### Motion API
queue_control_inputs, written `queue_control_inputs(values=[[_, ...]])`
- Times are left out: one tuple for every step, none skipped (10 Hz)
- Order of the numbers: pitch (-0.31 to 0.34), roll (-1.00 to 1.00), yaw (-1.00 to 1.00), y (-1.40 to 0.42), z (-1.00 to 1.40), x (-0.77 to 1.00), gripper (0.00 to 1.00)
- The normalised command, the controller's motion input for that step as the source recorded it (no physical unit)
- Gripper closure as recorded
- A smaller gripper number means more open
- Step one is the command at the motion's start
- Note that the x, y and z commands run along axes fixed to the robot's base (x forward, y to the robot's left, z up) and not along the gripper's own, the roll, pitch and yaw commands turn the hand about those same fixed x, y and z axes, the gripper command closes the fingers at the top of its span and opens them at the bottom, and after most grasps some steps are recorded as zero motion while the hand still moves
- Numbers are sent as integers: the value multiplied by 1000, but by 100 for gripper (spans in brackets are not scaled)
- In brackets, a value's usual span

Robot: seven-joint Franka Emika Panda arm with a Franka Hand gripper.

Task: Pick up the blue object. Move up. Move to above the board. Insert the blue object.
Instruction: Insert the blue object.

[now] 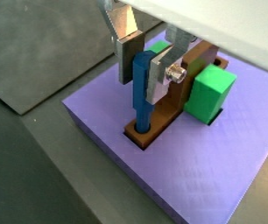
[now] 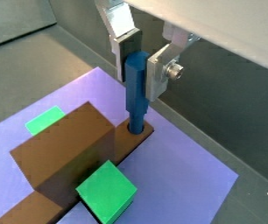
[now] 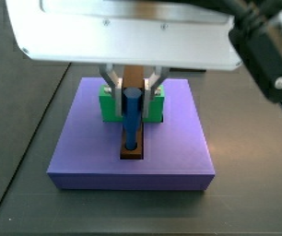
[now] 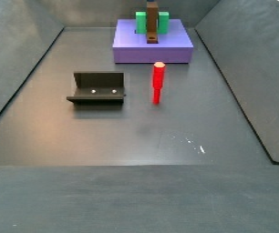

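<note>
The blue object (image 1: 141, 92) is a thin blue peg standing upright with its lower end in the round hole of the brown strip (image 1: 162, 121) on the board (image 1: 207, 166). It also shows in a wrist view (image 2: 137, 92) and in a side view (image 3: 130, 118). My gripper (image 1: 144, 74) is directly above the board, its two silver fingers pressed against both sides of the peg's top, as a wrist view (image 2: 140, 74) also shows. A green block (image 1: 213, 92) sits beside the strip. In a side view the board (image 4: 129, 53) lies at the far end, and the gripper does not show there.
A red peg (image 4: 158, 84) stands upright on the grey floor in front of the board. The fixture (image 4: 97, 88) stands to its left. A second green block (image 2: 45, 121) and a tall brown block (image 2: 60, 149) sit on the board. Sloped grey walls ring the floor.
</note>
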Motion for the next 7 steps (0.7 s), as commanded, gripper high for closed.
queue_control_inputs(values=[[0, 56, 0, -34, -463, 283, 100], [0, 83, 0, 0, -414, 306, 100], [0, 104, 0, 0, -349, 29, 100], [0, 119, -14, 0, -237, -114, 100], [0, 150, -74, 0, -186, -283, 100], [0, 204, -114, 0, -131, -271, 100], [19, 200, -137, 0, -106, -191, 100]])
